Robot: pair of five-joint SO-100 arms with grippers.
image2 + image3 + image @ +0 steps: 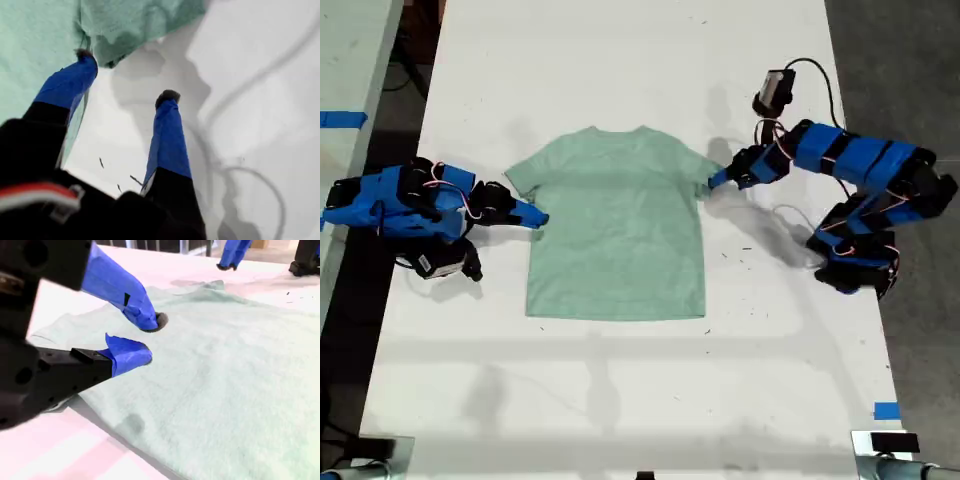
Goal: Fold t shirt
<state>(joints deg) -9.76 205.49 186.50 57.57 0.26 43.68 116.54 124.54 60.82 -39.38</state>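
- white table (620, 400), dark floor (910, 60) beyond.
- t shirt (615, 225) flat between grippers.
- my first gripper (125, 75) parted at sleeve edge, empty.
- my second gripper (150, 337) parted over cloth, empty.

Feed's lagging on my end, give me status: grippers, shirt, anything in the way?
My first gripper open at one sleeve edge, nothing held. My second gripper open over the other sleeve. The t shirt flat, unfolded on the table. Nothing in the way.
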